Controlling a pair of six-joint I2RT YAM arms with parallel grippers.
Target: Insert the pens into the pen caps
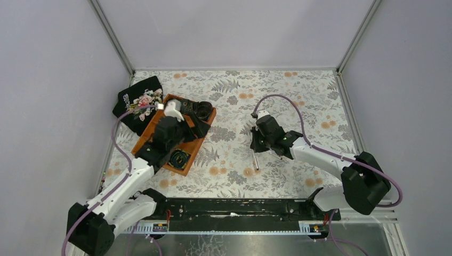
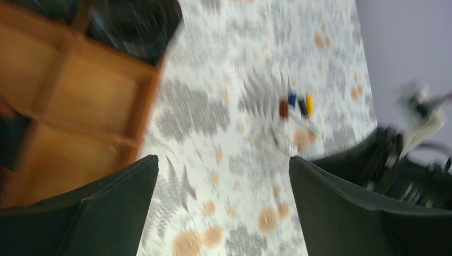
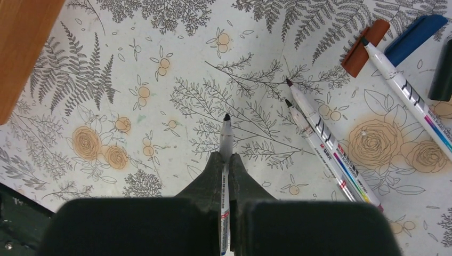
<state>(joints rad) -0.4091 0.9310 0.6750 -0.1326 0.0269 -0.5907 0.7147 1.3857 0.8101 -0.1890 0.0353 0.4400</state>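
Note:
In the right wrist view my right gripper (image 3: 226, 158) is shut on a pen (image 3: 226, 136). Its barrel runs between the fingers and its black tip points forward, just above the cloth. Two more pens (image 3: 320, 136) lie side by side to its right. Another pen (image 3: 403, 90) lies with its tip against a red cap (image 3: 365, 47), next to a blue cap (image 3: 413, 32). A black cap (image 3: 442, 69) is cut off by the right edge. In the blurred left wrist view my left gripper (image 2: 224, 165) is open and holds nothing, with the caps (image 2: 296, 105) far ahead.
A wooden tray (image 1: 160, 120) sits at the left under my left gripper (image 1: 194, 125), with a black embroidered cloth (image 1: 136, 101) behind it. My right gripper (image 1: 257, 146) is mid-table. A corner of the tray (image 3: 21, 48) shows in the right wrist view. Grey walls enclose the floral tablecloth (image 1: 234, 170).

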